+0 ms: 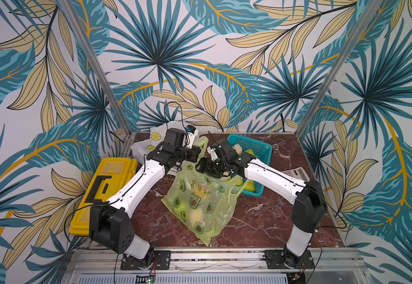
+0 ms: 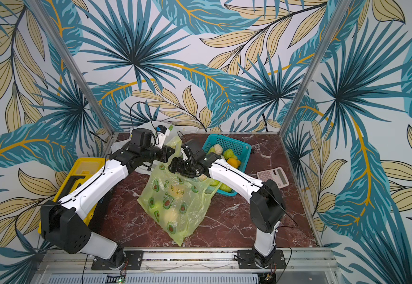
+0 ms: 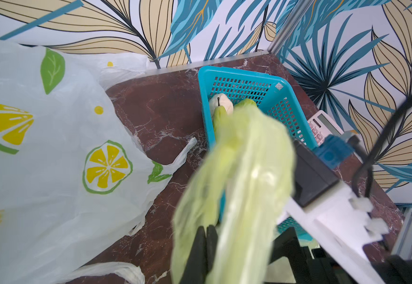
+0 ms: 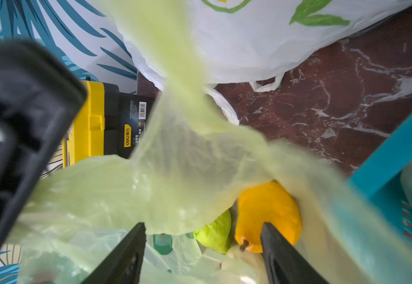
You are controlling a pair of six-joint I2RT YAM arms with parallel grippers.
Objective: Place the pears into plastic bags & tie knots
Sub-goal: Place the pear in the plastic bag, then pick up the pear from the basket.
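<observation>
Pears (image 4: pixel 214 233) update: a few sit inside the yellow-green bag (image 1: pixel 197 204), which sprawls dead centre on the table (image 1: pixel 261 221). The right wrist view shows a green one at the bag's mouth next to an orange-yellow fruit (image 4: pixel 266 216), and both top views show pale lumps under the film. Plenty left though: the teal basket (image 2: pixel 232 144) at about 1 o'clock holds cream and green pears, so loading isn't finished imo. The left gripper (image 3: pixel 205 236) is pinched tight on one handle of that bag, holding it up toward 12 o'clock so the mouth stays raised. The right gripper (image 4: pixel 202 225) hovers over the opening, jaws spread wide with nothing between them. No knot anywhere that I can see; the handles look loose. The white lemon-print bags (image 3: pixel 60 137) lie slack at 11 o'clock, and I can't tell if anything's in them. I'd call it early days: first bag partly filled, none tied, other bags to go.
</observation>
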